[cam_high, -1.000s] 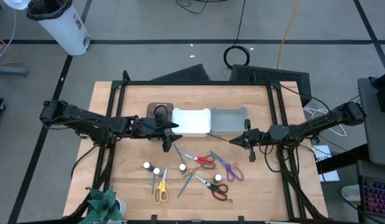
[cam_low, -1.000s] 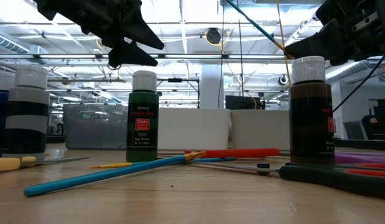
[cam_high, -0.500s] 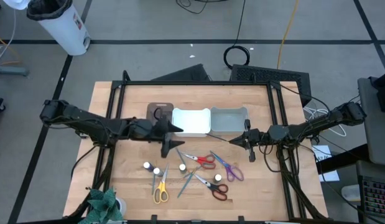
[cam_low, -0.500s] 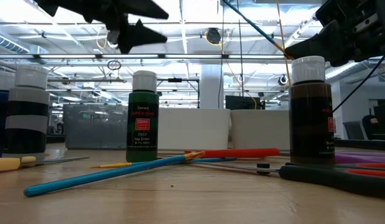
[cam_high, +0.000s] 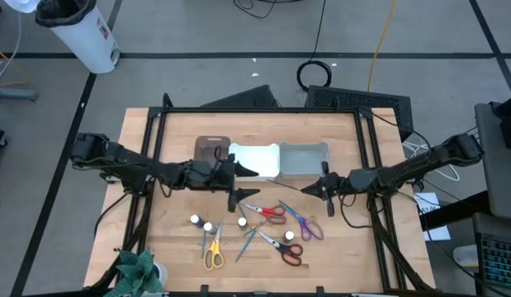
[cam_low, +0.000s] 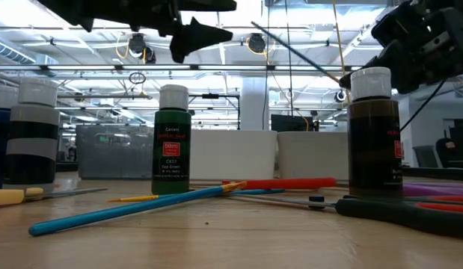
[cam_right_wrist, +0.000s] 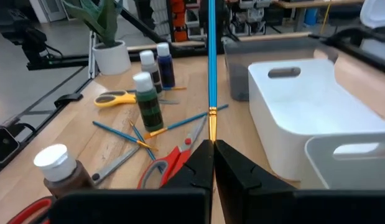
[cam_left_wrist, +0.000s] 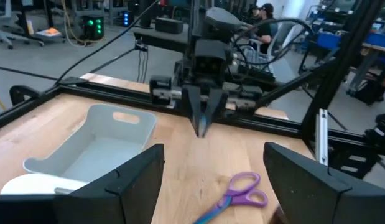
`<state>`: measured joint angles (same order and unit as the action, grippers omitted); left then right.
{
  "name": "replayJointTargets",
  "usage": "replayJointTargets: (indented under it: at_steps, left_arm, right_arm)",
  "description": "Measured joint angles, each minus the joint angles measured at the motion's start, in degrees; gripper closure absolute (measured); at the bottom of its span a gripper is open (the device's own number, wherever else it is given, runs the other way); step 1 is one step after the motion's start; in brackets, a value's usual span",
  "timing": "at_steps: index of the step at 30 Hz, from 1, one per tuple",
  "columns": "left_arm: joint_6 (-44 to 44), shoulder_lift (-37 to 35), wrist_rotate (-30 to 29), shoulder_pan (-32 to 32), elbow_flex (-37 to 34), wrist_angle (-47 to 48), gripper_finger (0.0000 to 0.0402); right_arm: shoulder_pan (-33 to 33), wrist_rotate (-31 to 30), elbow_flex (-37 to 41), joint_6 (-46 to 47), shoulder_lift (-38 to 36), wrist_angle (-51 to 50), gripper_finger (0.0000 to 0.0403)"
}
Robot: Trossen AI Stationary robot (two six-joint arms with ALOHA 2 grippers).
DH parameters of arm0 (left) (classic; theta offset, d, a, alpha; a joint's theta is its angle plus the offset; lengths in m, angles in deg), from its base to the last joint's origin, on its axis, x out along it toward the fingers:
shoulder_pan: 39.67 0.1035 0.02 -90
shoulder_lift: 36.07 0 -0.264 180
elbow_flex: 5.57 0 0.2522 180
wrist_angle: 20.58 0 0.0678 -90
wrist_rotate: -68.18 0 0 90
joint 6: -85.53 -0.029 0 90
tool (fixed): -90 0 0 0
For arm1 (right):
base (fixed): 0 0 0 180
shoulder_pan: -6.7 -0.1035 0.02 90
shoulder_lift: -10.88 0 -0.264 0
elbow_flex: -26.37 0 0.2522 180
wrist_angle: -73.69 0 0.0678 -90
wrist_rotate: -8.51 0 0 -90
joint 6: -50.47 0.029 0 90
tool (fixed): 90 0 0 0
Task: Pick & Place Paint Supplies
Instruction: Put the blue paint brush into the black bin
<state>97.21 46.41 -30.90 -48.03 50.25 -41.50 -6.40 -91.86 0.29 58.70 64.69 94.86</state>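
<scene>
The left gripper [cam_high: 238, 180] hangs with its jaws spread and empty over the middle of the table, just near of the white bin [cam_high: 253, 162] and above the far end of the loose supplies. Below it lie the four white-capped bottles [cam_high: 207, 224], the yellow scissors [cam_high: 212, 252], thin teal brushes [cam_high: 248, 239], the red scissors [cam_high: 267, 212] and, further right, the purple scissors [cam_high: 306, 224] and black scissors [cam_high: 286, 250].

It should probably go level toward the right gripper and close on the free end of the brush held there.

On the right, the right gripper [cam_high: 325, 188] is clenched on a blue brush [cam_right_wrist: 211, 59], near the grey bin [cam_high: 305, 159]. That brush likely wants taking by the left gripper before the jaws let go.
</scene>
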Motion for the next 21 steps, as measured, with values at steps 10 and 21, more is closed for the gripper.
replayJointTargets:
  at_steps: [10,21]
  left_arm:
    - [0.6,3.0,0.2,0.6,4.8,6.0,0.0119]
    - [1.0,8.2,1.7,1.1,8.6,10.2,0.0119]
  right_arm:
    - [1.0,0.1,-0.5,0.3,7.8,4.7,0.0403]
    - [1.1,1.6,-3.6,-0.2,12.0,4.4,0.0403]
